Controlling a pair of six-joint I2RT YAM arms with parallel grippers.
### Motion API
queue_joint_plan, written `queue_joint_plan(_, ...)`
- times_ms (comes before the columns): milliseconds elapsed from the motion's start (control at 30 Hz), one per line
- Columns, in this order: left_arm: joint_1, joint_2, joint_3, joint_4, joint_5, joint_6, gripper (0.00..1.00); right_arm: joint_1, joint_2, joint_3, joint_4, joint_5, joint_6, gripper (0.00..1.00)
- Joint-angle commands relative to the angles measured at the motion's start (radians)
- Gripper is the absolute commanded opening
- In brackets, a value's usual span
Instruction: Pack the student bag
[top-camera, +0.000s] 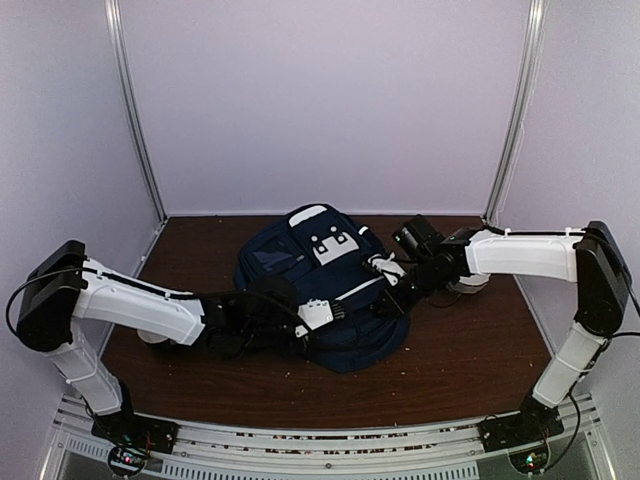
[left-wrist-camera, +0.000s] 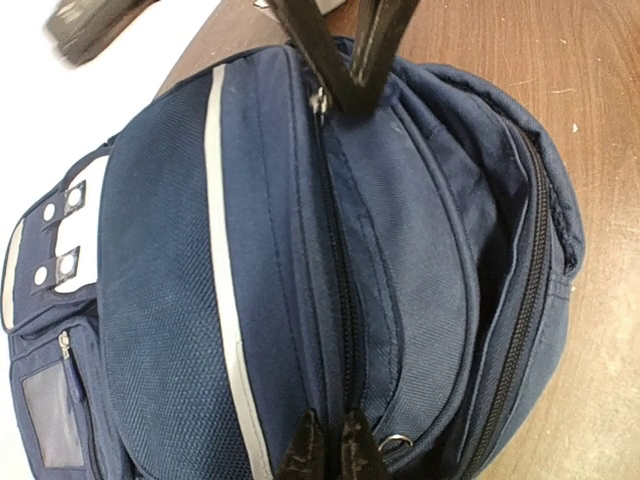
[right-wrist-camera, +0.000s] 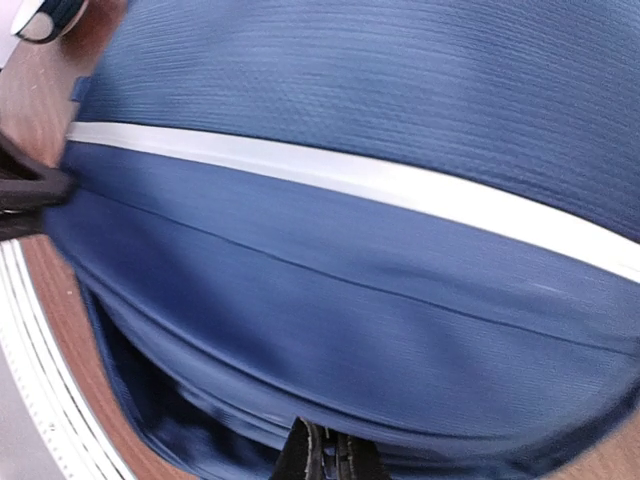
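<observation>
Student bag (top-camera: 292, 266) flat on table (top-camera: 455, 350) centre, front up. Near end: left end effector (left-wrist-camera: 328, 430) clenched on its fabric at zip line; right end effector (left-wrist-camera: 353, 100) clenched on it by zip pull (left-wrist-camera: 319, 102). Looks like zip step; next needs right dragging slider along track, left holding tension. Long axis near–far, top probably toward near edge, white patch (top-camera: 335, 246) end far.

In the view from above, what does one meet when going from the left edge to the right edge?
left arm → bag → right arm
</observation>
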Motion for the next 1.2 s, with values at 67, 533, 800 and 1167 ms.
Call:
queue_joint_plan(67, 0.013, -0.101, -0.049, -0.073, -0.119, -0.073, 0.0, -0.057, -0.07, -0.049, -0.027, 0.06, -0.072, 0.0)
queue_joint_plan(533, 0.106, -0.276, -0.127, -0.234, -0.223, -0.185, 0.1, 0.185, -0.022, 0.091, -0.041, -0.132, -0.114, 0.0)
queue_joint_plan(800, 0.022, -0.401, -0.152, -0.212, -0.128, -0.185, 0.45, 0.2, 0.042, 0.155, -0.014, -0.195, -0.072, 0.0)
queue_joint_plan(1167, 0.003, -0.193, -0.038, 0.01, 0.027, -0.073, 0.48, 0.198, 0.04, 0.153, -0.009, -0.203, -0.071, 0.0)
